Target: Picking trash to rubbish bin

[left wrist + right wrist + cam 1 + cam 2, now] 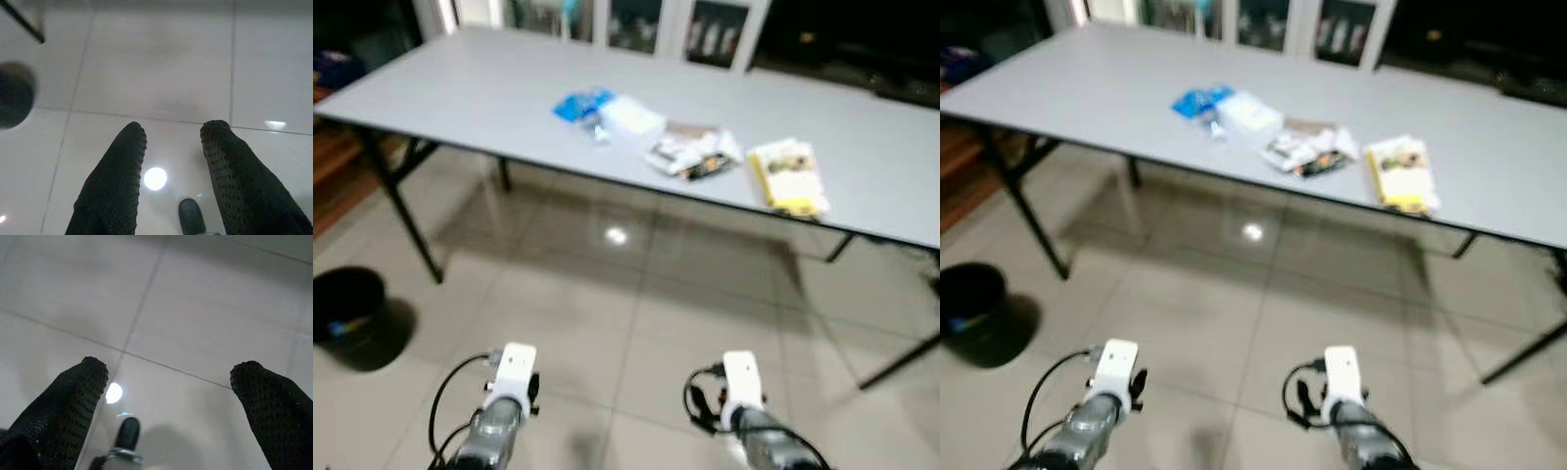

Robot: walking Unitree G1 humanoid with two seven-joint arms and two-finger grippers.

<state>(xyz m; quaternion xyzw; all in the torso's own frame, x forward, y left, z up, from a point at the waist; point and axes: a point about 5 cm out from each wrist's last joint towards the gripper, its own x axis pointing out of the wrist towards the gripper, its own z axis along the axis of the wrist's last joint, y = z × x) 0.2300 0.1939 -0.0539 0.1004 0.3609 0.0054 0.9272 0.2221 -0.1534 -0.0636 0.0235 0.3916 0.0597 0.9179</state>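
On the grey table (489, 88) lies the trash: a blue wrapper (580, 104), a white packet (631, 117), a crumpled printed wrapper (693, 153) and a yellow packet (788, 175) near the front edge. A black rubbish bin (345, 304) stands on the floor at the far left. My left arm (504, 392) and right arm (744, 401) are held low over the tiles, well short of the table. The left gripper (173, 132) is open over bare floor, with the bin (13, 94) off to one side. The right gripper (168, 369) is open wide, nothing between its fingers.
Black folding table legs (406, 211) stand at the left and a slanted leg (901, 360) at the right. Glossy beige floor tiles (626, 313) spread between me and the table. Glass-fronted cabinets (705, 29) stand behind the table.
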